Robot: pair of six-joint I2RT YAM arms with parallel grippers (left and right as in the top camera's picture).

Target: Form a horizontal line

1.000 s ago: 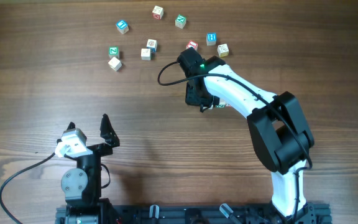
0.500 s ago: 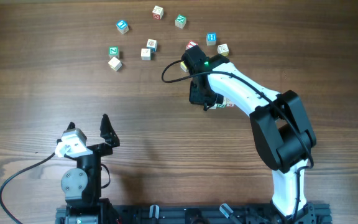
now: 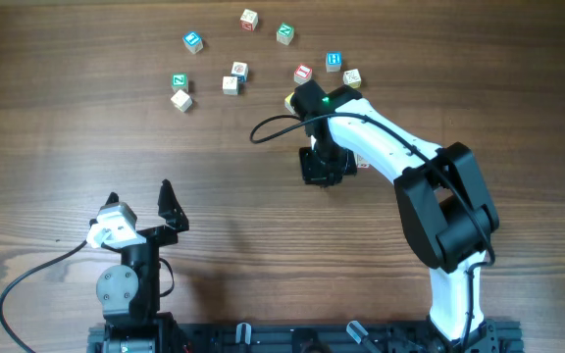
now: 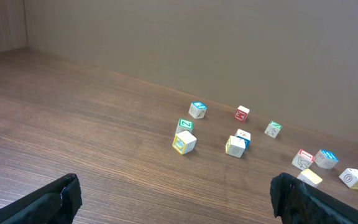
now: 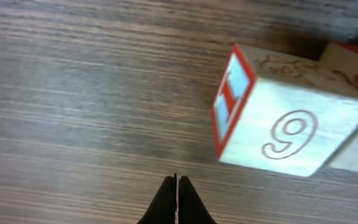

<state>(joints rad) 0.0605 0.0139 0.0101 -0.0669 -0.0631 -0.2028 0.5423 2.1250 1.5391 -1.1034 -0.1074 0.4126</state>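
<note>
One row-building step, likely: nudging numbered cube (image 5: 278,124) with right gripper (image 5: 176,186) shut, empty; left gripper (image 4: 176,193) wide open, empty. Next: fetch loose cube (image 3: 303,73).

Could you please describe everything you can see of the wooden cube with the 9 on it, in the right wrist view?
The cube with the 9 looks like pale, unpainted wood. One face carries a red outlined 9. The face to its left has a red border around a blue field with a letter I cannot read. Its top shows faint red line drawings. It sits flat on the wooden table, seemingly butted against a neighbouring cube on its right. The shut right tool is close but apart.
</note>
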